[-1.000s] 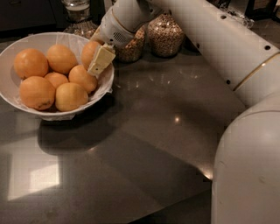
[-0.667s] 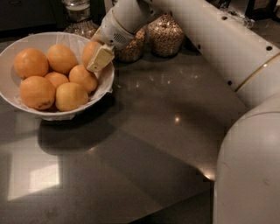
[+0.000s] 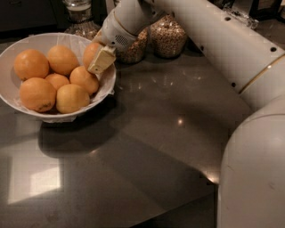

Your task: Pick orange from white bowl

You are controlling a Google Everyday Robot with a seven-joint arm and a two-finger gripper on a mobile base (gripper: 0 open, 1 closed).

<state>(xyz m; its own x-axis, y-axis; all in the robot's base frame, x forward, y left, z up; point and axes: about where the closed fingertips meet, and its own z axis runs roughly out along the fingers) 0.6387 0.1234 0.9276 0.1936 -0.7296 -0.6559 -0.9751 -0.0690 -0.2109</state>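
The white bowl (image 3: 26, 44) with a crinkled liner stands at the left of the dark table and holds several oranges. My gripper (image 3: 95, 59) reaches down from the top over the bowl's right rim. It is closed around the orange (image 3: 90, 51) at the bowl's back right. One cream finger (image 3: 101, 60) lies against the orange's front right side; the other is hidden behind the fruit. That orange sits higher than the ones beside it, near rim level.
Glass jars of grain (image 3: 167, 35) stand behind the bowl, right under my arm, and another jar (image 3: 80, 11) stands at the back. A paler fruit (image 3: 71, 98) and one with a dark bruise (image 3: 38, 94) lie at the bowl's front. My white arm (image 3: 231, 53) crosses the right side.
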